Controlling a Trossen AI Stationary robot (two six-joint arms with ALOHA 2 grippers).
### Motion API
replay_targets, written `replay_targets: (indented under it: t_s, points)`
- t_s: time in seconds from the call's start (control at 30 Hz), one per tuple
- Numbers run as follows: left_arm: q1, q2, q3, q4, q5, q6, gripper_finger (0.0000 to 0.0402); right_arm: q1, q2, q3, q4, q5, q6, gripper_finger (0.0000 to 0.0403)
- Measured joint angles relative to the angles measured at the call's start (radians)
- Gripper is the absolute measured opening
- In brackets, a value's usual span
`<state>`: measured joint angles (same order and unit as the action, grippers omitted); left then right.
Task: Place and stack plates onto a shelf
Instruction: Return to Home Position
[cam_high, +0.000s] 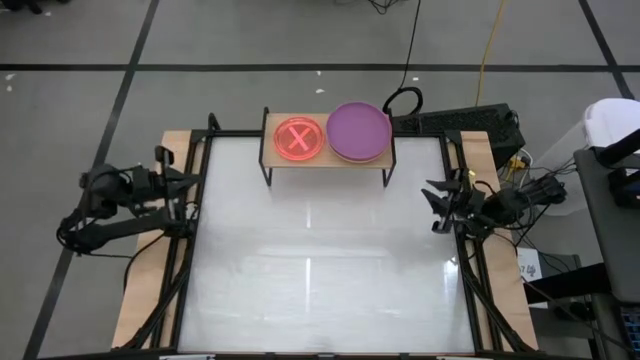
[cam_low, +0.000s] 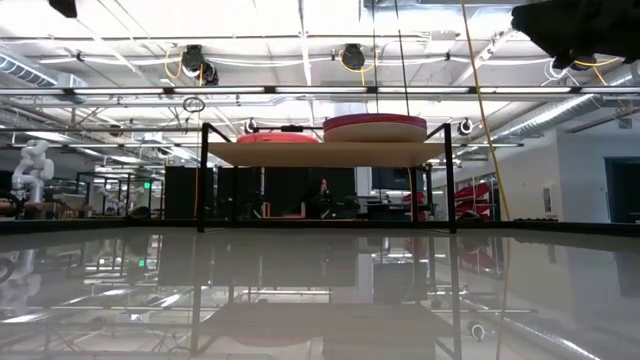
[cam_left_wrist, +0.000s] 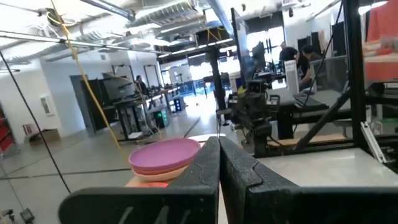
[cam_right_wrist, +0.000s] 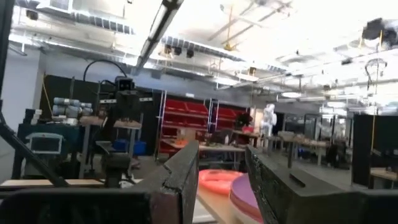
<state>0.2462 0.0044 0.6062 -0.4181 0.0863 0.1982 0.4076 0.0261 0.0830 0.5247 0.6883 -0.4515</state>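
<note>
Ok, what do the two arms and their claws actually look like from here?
The left arm and right arm are both dark, near-black jointed links with black cables looped alongside. The left claw has two thick matte-black fingers tapering to wedge-like tips; the right claw has the same blocky black fingers. Pale marks show on the left claw.
</note>
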Motion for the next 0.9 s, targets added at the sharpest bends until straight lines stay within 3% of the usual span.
replay_targets:
  t_s: [0.13, 0.47, 0.9]
  points:
    - [0.000, 0.000, -0.004, 0.013, 0.000, -0.046, 0.0001, 0.000, -0.025, 0.000, -0.012, -0.008, -0.014, 0.0114]
    - [0.000, 0.000, -0.282, 0.338, 0.023, -0.107, 0.0001, 0.000, -0.023, 0.000, -0.156, -0.008, 0.021, 0.0114]
    - [0.000, -0.001, -0.437, 0.485, 0.054, -0.152, 0.0001, 0.000, -0.023, 0.000, -0.270, -0.008, 0.093, 0.0114]
